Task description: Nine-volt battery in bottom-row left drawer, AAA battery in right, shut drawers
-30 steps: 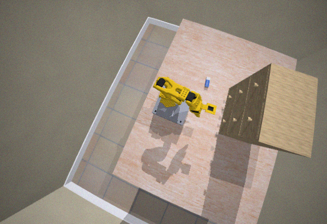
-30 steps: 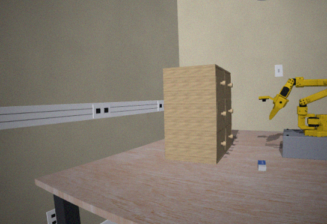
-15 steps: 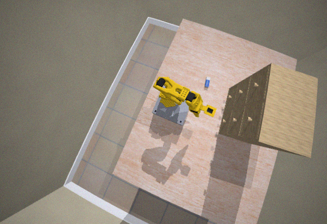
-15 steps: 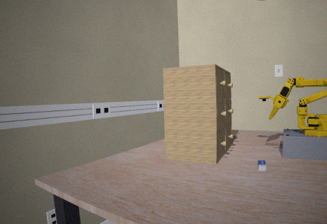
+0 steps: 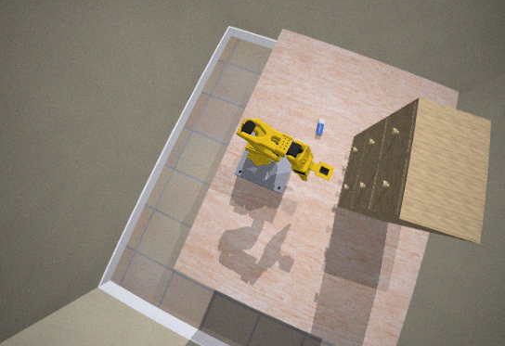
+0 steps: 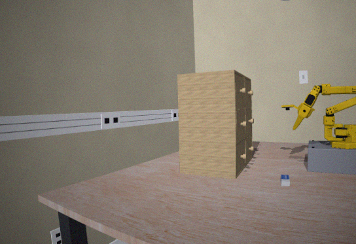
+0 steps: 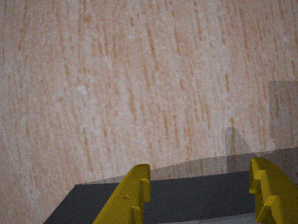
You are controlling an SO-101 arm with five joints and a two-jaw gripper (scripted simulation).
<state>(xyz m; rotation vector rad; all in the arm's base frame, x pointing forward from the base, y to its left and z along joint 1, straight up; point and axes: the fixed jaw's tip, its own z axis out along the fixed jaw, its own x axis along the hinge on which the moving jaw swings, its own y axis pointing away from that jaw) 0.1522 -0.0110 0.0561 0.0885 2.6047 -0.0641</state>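
Note:
The chest (image 5: 446, 172) (image 6: 207, 124) has three rows of two drawers, and all look shut. The bottom row's left knob (image 5: 355, 148) (image 6: 243, 156) and right knob (image 5: 345, 185) (image 6: 251, 148) show. My gripper (image 5: 303, 177) (image 6: 294, 128) (image 7: 200, 166) is open and empty. It hangs well above the table, between the base and the chest. I see neither a nine-volt battery nor an AAA battery that I can name for sure. A small blue and white block (image 5: 320, 127) (image 6: 285, 180) lies on the table; its kind is unclear.
The table (image 5: 353, 76) (image 6: 157, 203) bears the chest and my arm's grey base (image 5: 260, 174) (image 6: 330, 160). The block lies off the chest's left side, before its front. The base's dark side (image 7: 175, 197) shows behind the fingers in the wrist view.

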